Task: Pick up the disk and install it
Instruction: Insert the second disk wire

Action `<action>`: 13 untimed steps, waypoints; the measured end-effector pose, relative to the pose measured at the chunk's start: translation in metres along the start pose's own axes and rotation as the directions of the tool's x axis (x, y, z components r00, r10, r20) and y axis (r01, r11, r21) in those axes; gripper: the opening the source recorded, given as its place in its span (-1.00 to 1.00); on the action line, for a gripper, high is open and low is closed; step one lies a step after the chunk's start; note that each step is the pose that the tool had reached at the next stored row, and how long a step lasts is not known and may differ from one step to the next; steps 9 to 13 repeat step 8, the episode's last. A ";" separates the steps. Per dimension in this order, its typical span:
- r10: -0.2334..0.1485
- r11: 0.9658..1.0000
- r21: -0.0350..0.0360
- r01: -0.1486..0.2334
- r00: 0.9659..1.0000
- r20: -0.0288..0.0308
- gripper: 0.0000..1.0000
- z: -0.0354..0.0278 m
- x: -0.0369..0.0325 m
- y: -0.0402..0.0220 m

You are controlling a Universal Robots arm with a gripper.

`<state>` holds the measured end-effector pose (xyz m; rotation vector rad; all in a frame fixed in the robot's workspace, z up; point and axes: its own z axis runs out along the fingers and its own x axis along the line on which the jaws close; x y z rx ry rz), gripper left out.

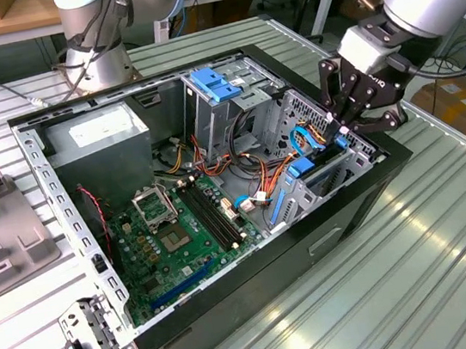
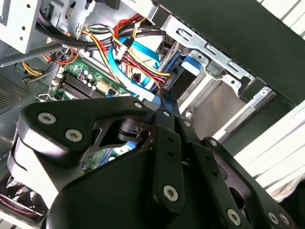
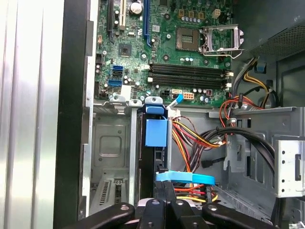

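Exterior view: high, off arm, looks down at open computer case (image 1: pixel 217 185) on desk (image 1: pixel 450 239), medium range. Both wrist views: close, past end effector (image 3: pixel 164 200) into case; second probably tilted. All share motherboard (image 1: pixel 172 235) and cable bundle (image 3: pixel 200 138).

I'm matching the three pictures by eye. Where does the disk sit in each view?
Exterior view: the disk stands on edge in the drive cage toward the exterior view's right, under the hand.
First wrist view: the disk lies between an empty slot and the cables.
Second wrist view: its blue edge shows beyond the cables.
Shared landmark: the green motherboard.
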<state>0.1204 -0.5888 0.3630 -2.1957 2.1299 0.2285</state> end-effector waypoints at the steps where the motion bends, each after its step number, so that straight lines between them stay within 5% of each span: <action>1: 0.000 1.000 0.000 0.000 1.000 0.000 -0.79 -0.0018 -0.0002 -0.0002; 13: 0.000 1.000 0.000 0.000 1.000 0.000 -0.79 -0.0043 -0.0006 -0.0003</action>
